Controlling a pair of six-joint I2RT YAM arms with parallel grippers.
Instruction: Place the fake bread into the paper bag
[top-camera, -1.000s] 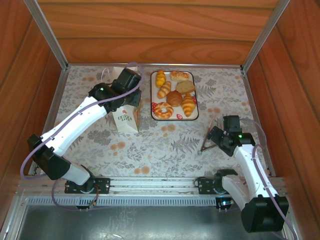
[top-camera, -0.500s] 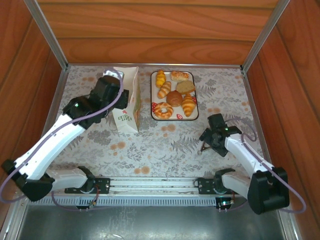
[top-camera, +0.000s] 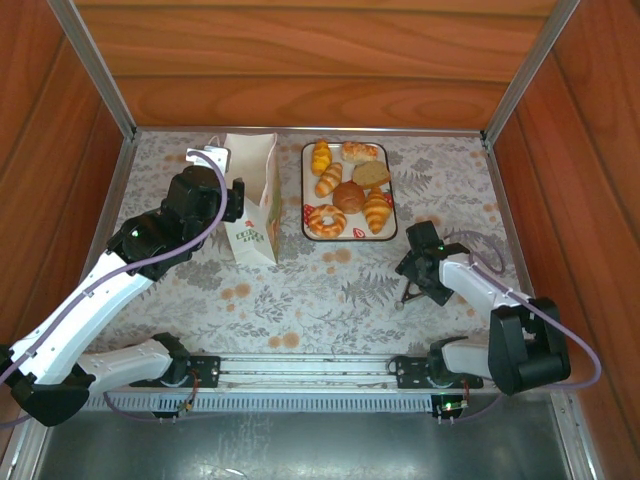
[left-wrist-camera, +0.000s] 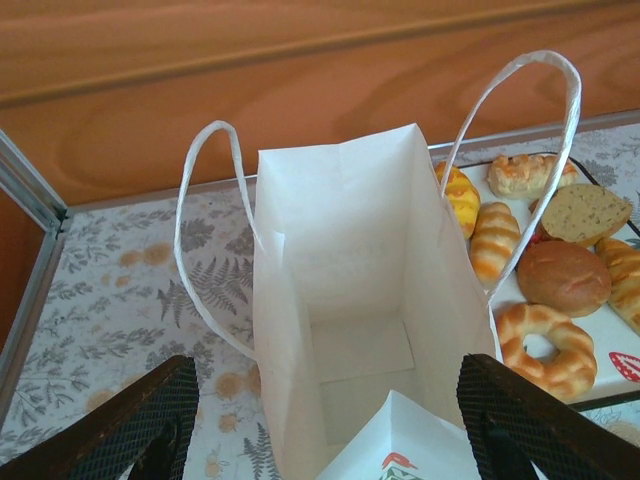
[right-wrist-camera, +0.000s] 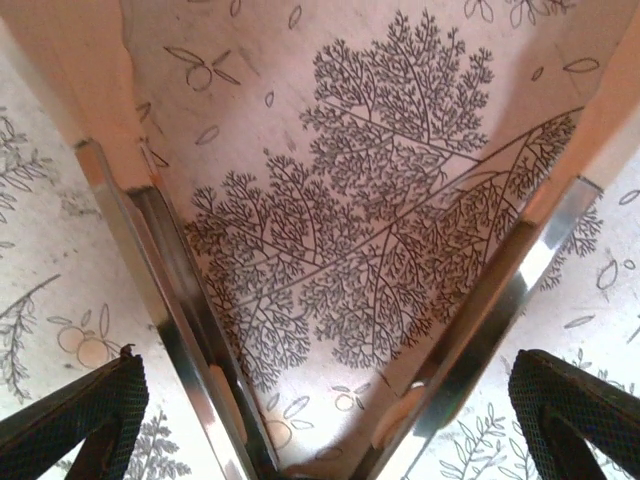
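Note:
The white paper bag (top-camera: 255, 205) stands upright and open left of the tray, green logo facing the front. From the left wrist I look down into its empty inside (left-wrist-camera: 350, 330), cord handles raised on both sides. My left gripper (top-camera: 226, 196) (left-wrist-camera: 325, 405) is open at the bag's near left rim, a finger on either side. The fake bread lies on the tray: donut (top-camera: 326, 220) (left-wrist-camera: 545, 340), bun (top-camera: 348, 196) (left-wrist-camera: 562, 277), toast (top-camera: 370, 174) (left-wrist-camera: 585, 212), croissants (top-camera: 377, 210) (left-wrist-camera: 492, 240). My right gripper (top-camera: 413, 272) (right-wrist-camera: 330, 400) is open, low over metal tongs (top-camera: 408, 290) (right-wrist-camera: 180, 300).
The strawberry-print tray (top-camera: 304, 190) (left-wrist-camera: 620, 345) sits at the back centre. The tongs lie in a V on the floral tablecloth (top-camera: 300, 290), their hinge away from my right wrist. Wooden walls and metal posts (top-camera: 100, 75) close in the table.
My left arm has risen and shifted a little to the left, and is at the bag's left rim. My right arm has swung inward and lowered over the tongs.

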